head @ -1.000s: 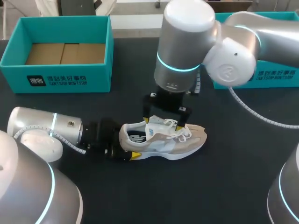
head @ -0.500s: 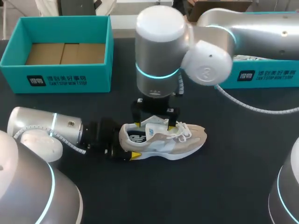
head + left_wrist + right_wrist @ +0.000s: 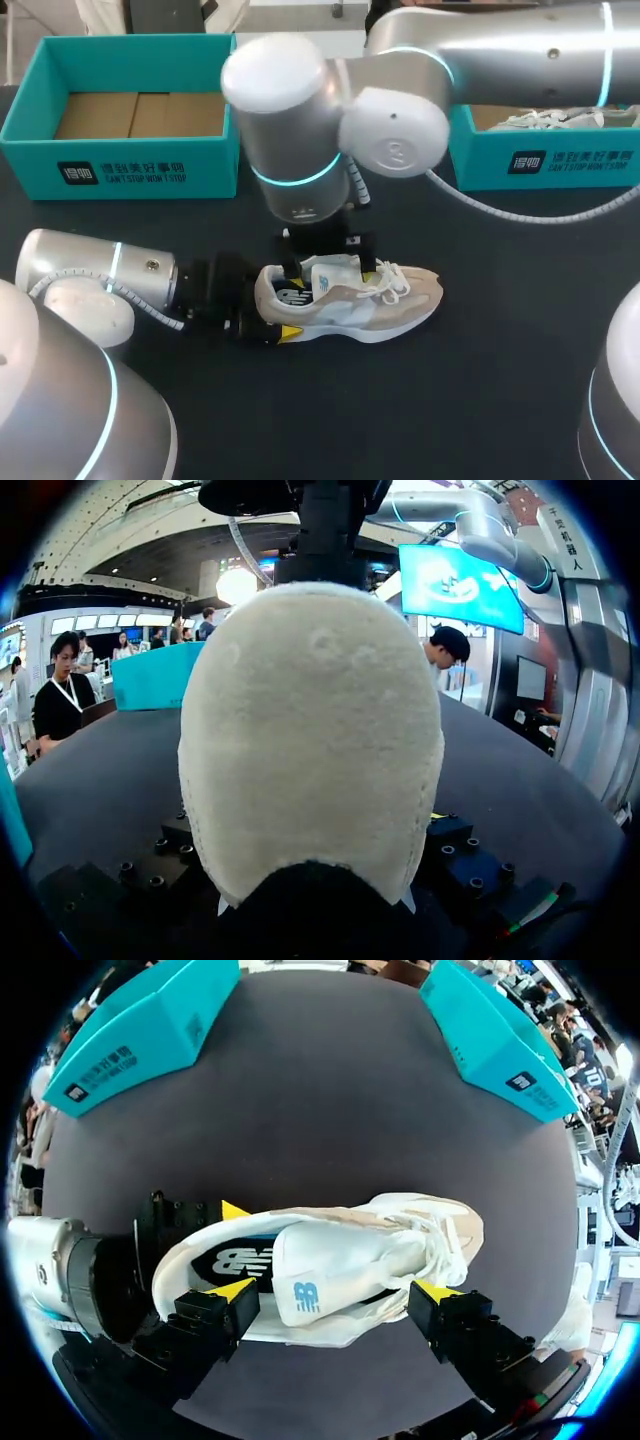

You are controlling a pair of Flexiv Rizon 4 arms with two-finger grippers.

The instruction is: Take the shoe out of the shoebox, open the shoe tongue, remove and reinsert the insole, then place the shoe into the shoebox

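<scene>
While the left end effector (image 3: pixel 270 318) grips the heel of the shoe (image 3: pixel 385 300) on the worktop (image 3: pixel 480 400), the right end effector (image 3: pixel 335 1290) hangs spread wide above the tongue (image 3: pixel 335 1260). It should come down slowly and pinch only the tongue.

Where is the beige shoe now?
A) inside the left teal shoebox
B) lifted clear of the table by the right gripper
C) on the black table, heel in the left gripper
C: the shoe lies on the table, the left gripper holding its heel, and the left shoebox holds no shoe.
</scene>
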